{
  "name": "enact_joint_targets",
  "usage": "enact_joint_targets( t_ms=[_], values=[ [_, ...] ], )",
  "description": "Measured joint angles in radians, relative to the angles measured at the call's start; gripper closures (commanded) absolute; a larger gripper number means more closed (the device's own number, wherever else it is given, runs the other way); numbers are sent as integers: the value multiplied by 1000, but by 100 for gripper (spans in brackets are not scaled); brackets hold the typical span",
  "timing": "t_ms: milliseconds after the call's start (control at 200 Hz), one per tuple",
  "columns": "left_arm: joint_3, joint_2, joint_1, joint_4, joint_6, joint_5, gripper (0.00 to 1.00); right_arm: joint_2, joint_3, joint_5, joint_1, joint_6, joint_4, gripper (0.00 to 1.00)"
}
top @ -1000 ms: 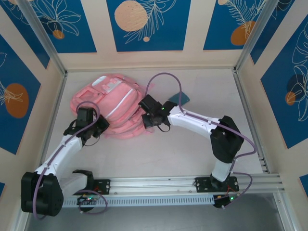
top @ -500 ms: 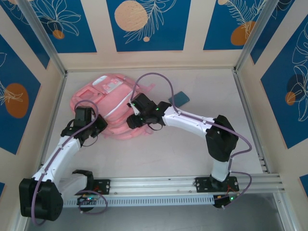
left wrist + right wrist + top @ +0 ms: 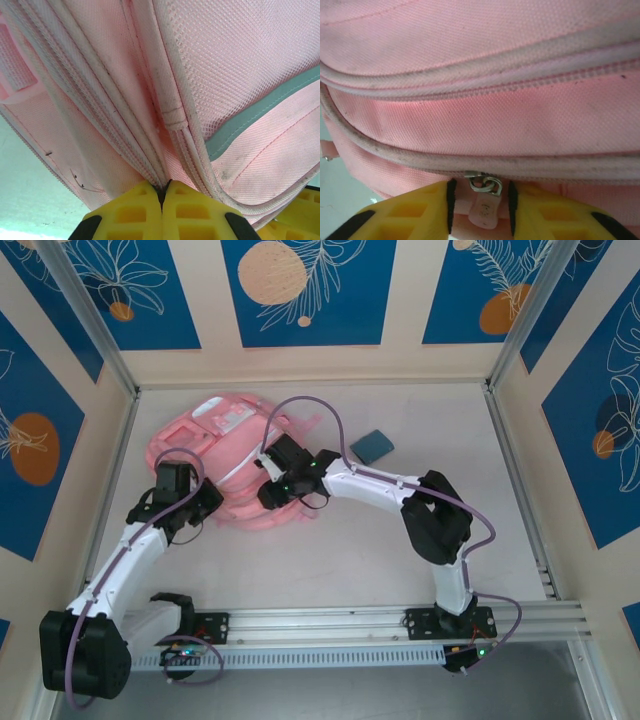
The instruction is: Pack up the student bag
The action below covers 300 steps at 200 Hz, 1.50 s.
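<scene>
- Your student bag (image 3: 235,455) lies flat at the far left of the table (image 3: 400,540). The small teal case (image 3: 372,445) sits off its right side, apart from it.
- Your left end effector (image 3: 162,194) is clenched on a fold of the bag's piped edge, with the fabric pinched right at the tips. That looks like your anchor.
- Your right end effector (image 3: 480,202) is parted. Its yellow fingers (image 3: 410,212) straddle the zip pull (image 3: 484,206) with a sliver of gap on each side, so nothing is gripped there yet.
- First risk: the pull is small and dangles loosely. If you close off-centre, it could swing out or slip sideways, and you'd pinch fabric instead.
- Second risk: the pull sits right at the fingertips. With such a shallow bite, it could pop free once you start dragging along the zip.
- Third risk: the zip track curves around the pocket. If you pull in a straight line rather than following the curve, the slider (image 3: 481,181) could jam.
- Fourth risk: the left pinch holds only a thin fold. If it gives way, the whole bag could slide across the table with the right arm, and the zip won't open.
- The teal case is near the right arm's forearm, so a wide swing could knock it.
</scene>
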Motion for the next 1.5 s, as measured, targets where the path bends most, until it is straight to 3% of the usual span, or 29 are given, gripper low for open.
enact_joint_targets(
  t_ms=[215,665,900,1040,1180,1425,1500],
  values=[
    [0,0,0,-3,1,-6,100,5,2,19,-2,1,-2,100],
    [0,-6,0,-3,19,-21,100,-48,-5,357,-20,57,-48,100],
    [11,24,0,-5,28,-14,100,-52,-10,362,-25,84,-66,100],
    [46,82,0,-25,59,-18,100,-112,-97,317,-5,113,-46,100],
    [99,158,10,-31,103,-33,91,-148,-161,240,27,169,-50,100],
    [161,165,52,-51,153,-116,54,-111,-125,142,114,226,-40,100],
    [161,121,56,-76,152,-130,48,-74,-79,114,122,232,-37,100]
  ],
)
